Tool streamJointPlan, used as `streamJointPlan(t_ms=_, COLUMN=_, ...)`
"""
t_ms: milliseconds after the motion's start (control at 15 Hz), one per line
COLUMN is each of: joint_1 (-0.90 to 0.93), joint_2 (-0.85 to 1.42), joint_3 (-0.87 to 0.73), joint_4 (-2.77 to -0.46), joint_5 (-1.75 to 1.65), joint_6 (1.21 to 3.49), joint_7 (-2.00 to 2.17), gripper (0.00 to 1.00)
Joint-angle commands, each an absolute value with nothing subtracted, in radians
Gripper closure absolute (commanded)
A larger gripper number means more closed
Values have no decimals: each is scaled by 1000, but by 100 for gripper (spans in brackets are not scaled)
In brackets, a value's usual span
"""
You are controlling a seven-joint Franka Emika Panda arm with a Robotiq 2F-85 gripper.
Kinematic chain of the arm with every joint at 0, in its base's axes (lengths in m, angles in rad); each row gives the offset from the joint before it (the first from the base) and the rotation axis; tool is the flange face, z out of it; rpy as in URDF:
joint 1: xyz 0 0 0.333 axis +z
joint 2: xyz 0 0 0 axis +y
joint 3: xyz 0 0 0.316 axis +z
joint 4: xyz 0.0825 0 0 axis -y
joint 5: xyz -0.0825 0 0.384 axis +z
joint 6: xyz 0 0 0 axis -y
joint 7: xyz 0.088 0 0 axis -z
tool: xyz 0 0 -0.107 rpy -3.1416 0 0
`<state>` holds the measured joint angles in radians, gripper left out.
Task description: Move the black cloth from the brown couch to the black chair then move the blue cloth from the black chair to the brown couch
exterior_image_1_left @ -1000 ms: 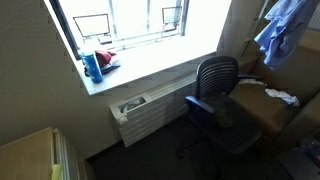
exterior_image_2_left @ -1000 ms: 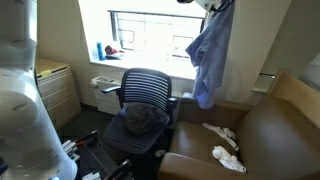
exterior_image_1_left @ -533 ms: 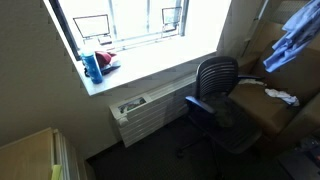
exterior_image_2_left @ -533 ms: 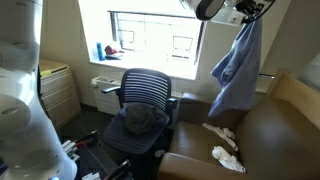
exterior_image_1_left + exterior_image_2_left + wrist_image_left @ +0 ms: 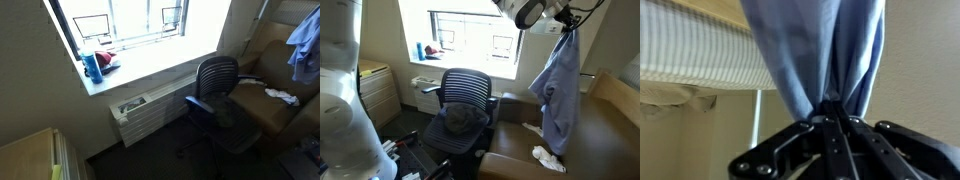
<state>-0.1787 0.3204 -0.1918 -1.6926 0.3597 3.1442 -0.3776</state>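
The blue cloth (image 5: 555, 95) hangs from my gripper (image 5: 566, 27), high above the brown couch (image 5: 585, 135). It also shows at the right edge of an exterior view (image 5: 305, 42). In the wrist view my gripper (image 5: 833, 118) is shut on the bunched blue cloth (image 5: 815, 50). The black cloth (image 5: 457, 118) lies crumpled on the seat of the black chair (image 5: 467, 88); the chair also shows in an exterior view (image 5: 215, 80).
White cloths (image 5: 542, 145) lie on the couch seat, also seen in an exterior view (image 5: 281, 96). A radiator (image 5: 150, 112) sits under the bright window sill, which holds a blue bottle (image 5: 91, 66). A cabinet (image 5: 378, 90) stands beside the chair.
My gripper has carried the blue cloth sideways and lower above the couch. The black cloth and the chair have not moved.
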Motion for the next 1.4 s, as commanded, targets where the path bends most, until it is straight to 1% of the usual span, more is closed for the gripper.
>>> streamJointPlan(t_ms=0, joint_1=-198, joint_2=278, joint_3=-236, joint_4=-1720, joint_5=275, joint_6=2989, joint_7=-455, gripper=99)
streamJointPlan(t_ms=267, joint_1=-196, joint_2=237, joint_3=-274, joint_4=-1757, joint_5=170, joint_6=2854, joint_7=-545, gripper=99)
streamJointPlan(t_ms=533, joint_1=-191, joint_2=174, joint_3=-264, joint_4=-1802, joint_5=138, joint_6=2664, joint_7=-637, gripper=99)
streamJointPlan(t_ms=600, joint_1=-236, joint_2=159, joint_3=-216, joint_4=-1805, joint_5=92, joint_6=2613, joint_7=-609, gripper=99)
streamJointPlan(t_ms=667, joint_1=-233, joint_2=155, joint_3=-222, joint_4=-1802, joint_5=69, joint_6=2574, joint_7=-603, gripper=99)
streamJointPlan(t_ms=867, joint_1=-234, joint_2=136, joint_3=-225, joint_4=-1811, joint_5=-16, joint_6=2531, joint_7=-620, gripper=99)
streamJointPlan(t_ms=933, joint_1=-234, joint_2=137, joint_3=-229, joint_4=-1816, joint_5=-59, joint_6=2557, joint_7=-639, gripper=71)
streamJointPlan(t_ms=1000, joint_1=-238, joint_2=173, joint_3=-220, joint_4=-1771, joint_5=-17, joint_6=2542, joint_7=-593, gripper=96)
streamJointPlan(t_ms=1067, joint_1=-238, joint_2=170, joint_3=-221, joint_4=-1774, joint_5=-39, joint_6=2543, joint_7=-596, gripper=91)
streamJointPlan(t_ms=1200, joint_1=-238, joint_2=165, joint_3=-222, joint_4=-1778, joint_5=-50, joint_6=2544, joint_7=-605, gripper=75)
streamJointPlan(t_ms=1267, joint_1=-238, joint_2=163, joint_3=-223, joint_4=-1779, joint_5=-51, joint_6=2544, joint_7=-608, gripper=71)
streamJointPlan(t_ms=1333, joint_1=-238, joint_2=162, joint_3=-223, joint_4=-1780, joint_5=-51, joint_6=2544, joint_7=-609, gripper=71)
